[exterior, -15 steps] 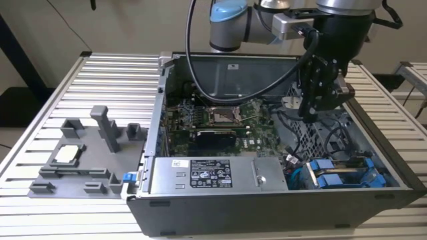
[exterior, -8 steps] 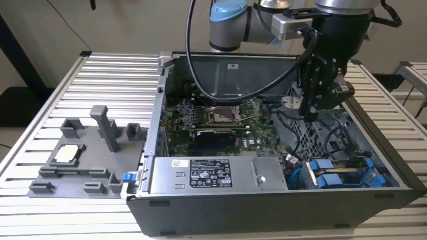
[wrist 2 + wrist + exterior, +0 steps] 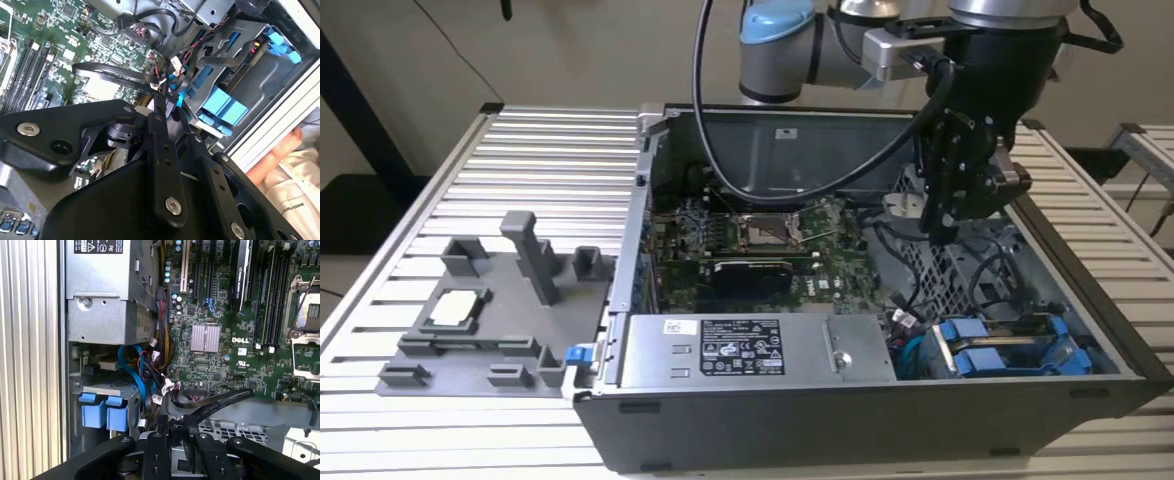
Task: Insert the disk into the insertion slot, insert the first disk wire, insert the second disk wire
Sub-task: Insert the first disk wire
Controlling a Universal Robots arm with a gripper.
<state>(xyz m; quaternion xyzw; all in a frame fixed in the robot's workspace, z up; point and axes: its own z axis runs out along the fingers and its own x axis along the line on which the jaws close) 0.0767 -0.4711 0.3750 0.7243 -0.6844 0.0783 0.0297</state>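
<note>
One slatted aluminium table (image 3: 400, 420) is seen carrying one open black metal computer case (image 3: 854, 425). One grey labelled power-supply box (image 3: 734, 350) is taken as the landmark; it lies against the case wall nearest the exterior camera. Beyond the box, one green motherboard (image 3: 670, 250) is laid flat. To the exterior view's left of the box, outside the case, one grey plastic fixture plate (image 3: 467, 350) is set on the table.

To the exterior view's right of the box, one dark-grey metal insertion slot (image 3: 1014, 345) is found. The one silver-grey disk (image 3: 981, 360) in its bright blue carrier is seated in it, and two blue end tabs (image 3: 92, 412) are counted in the first wrist view.

Beyond the slot, one black gripper (image 3: 942, 228) is poised over the perforated cage wall (image 3: 225, 432). Its fingers are drawn narrow. One black flat wire (image 3: 220, 400) seems to be pinched between them, though the contact is partly hidden.
</note>
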